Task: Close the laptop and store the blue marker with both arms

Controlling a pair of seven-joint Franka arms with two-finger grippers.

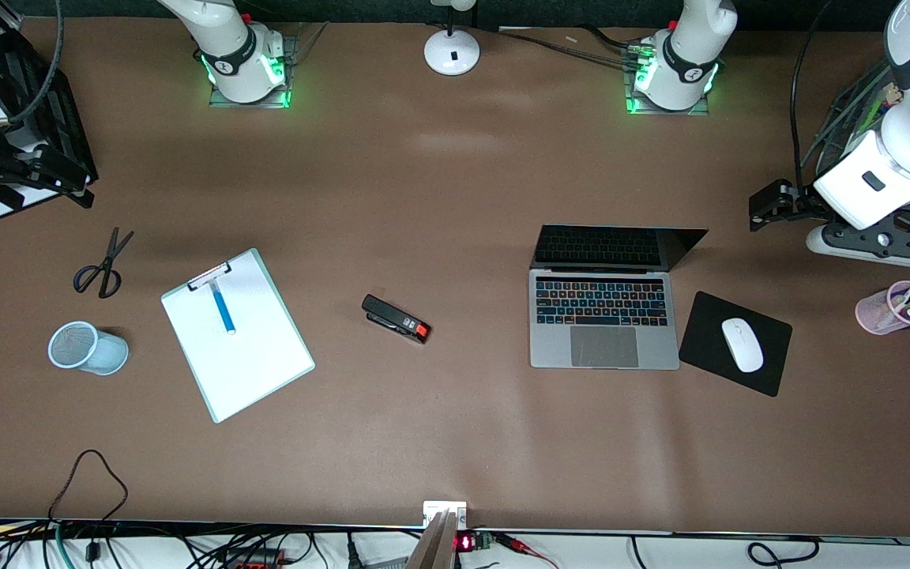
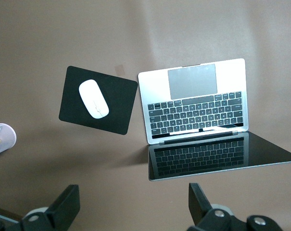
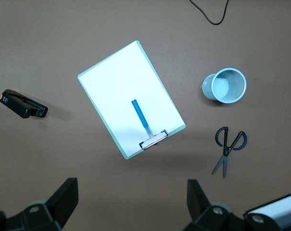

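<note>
Left claw (image 2: 131,211), right claw (image 3: 128,209) both spread, empty, above brown table (image 1: 455,442).

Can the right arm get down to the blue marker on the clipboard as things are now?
Probably yes. The blue marker lies bare on the clipboard, with nothing over it; the stapler and mesh cup sit apart. The right hand is open above it.

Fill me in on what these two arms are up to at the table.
Nothing is being handled yet. The thin silver-grey laptop sits open beside the black mouse pad. The slim light-blue marker lies on the white clipboard, near the light-blue mesh cup. The left gripper hangs over the table by the laptop, fingers open and empty. The right gripper hangs near the clipboard, also open.
</note>
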